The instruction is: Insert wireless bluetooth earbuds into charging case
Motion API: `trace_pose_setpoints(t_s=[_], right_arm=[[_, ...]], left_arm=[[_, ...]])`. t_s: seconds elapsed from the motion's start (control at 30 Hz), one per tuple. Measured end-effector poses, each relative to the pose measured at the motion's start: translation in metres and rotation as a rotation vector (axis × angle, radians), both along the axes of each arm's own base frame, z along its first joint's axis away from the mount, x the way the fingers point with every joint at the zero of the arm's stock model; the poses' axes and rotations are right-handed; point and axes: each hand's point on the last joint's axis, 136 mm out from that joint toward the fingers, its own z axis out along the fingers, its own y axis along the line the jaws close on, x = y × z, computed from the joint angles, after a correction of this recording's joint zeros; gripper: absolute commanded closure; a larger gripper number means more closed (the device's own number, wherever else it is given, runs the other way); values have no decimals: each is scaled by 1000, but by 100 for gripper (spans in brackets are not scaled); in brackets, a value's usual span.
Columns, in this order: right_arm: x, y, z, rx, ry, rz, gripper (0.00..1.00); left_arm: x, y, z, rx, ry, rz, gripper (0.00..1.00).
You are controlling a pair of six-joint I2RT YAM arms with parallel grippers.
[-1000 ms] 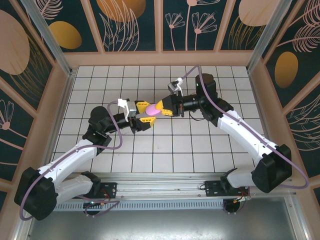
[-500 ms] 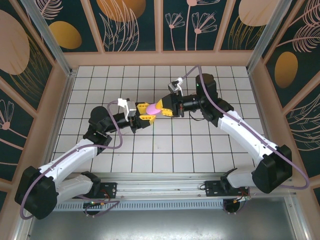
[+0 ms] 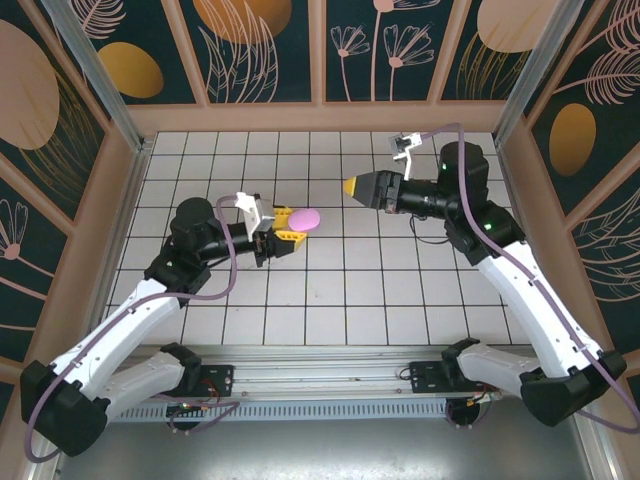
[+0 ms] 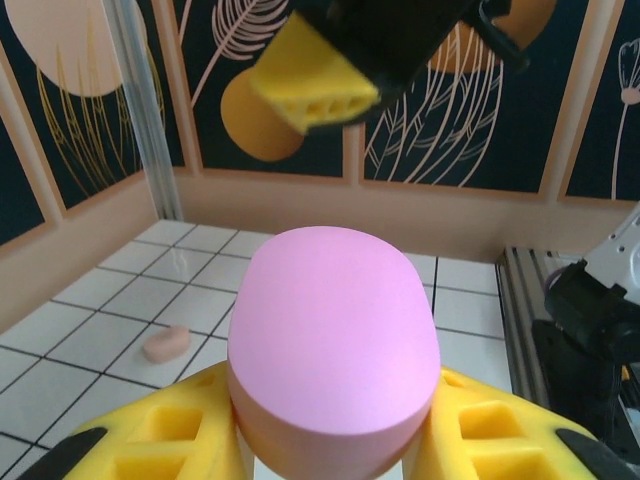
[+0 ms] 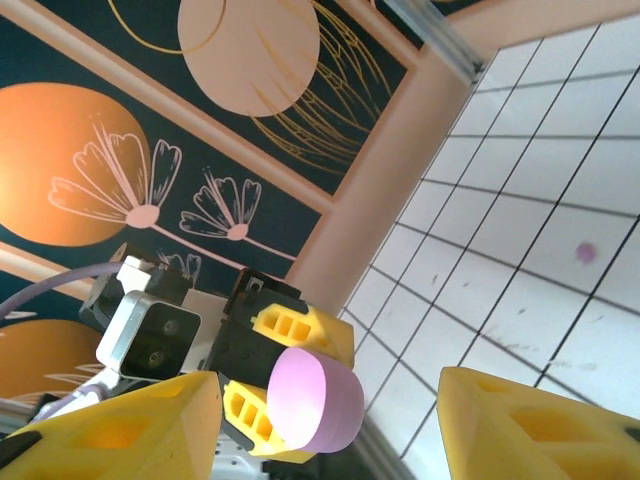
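Two grippers face each other: our left gripper (image 3: pixel 288 231) clamps the pink case (image 3: pixel 305 218) aloft, likely presenting it to our right gripper (image 3: pixel 353 187), jaws apart, opposite.

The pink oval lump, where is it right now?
The smooth pink oval case is pinched by the left gripper, left of centre in the overhead view, with the open right gripper apart on its right.

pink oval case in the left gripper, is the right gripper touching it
Apart. The top external view shows bare white tiles between the right gripper and the pink oval plastic case, which the left gripper clamps.
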Motion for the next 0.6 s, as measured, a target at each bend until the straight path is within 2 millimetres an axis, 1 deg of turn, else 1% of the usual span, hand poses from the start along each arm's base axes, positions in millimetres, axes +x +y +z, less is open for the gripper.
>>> trace_pose_setpoints(t_s=[0.13,0.17,0.2,0.27,0.3,0.43,0.53,0.6], right_arm=[[5,-1,-10,-47,-15,-21,38],[1,5,-15,-100,-80,-19,37],[-7,13,-20,-137,-125,10,37],[-33,33,-24,-186,-215,109,36],[-43,39,-26,-206,-261,145,35],[-59,50,-33,-281,-394,204,33],[-70,57,-38,-324,-465,245,33],[-74,60,-41,-345,-498,262,33]], left_arm=[[-1,1,-10,33,29,-1,80],[-3,3,-14,58,50,-1,80],[-4,4,-14,73,58,-3,80],[-7,7,-11,86,60,-4,81],[-9,8,-8,88,60,-8,81],[-15,7,-6,92,70,-39,82],[-17,5,-9,97,91,-62,82],[-18,4,-12,101,104,-73,82]])
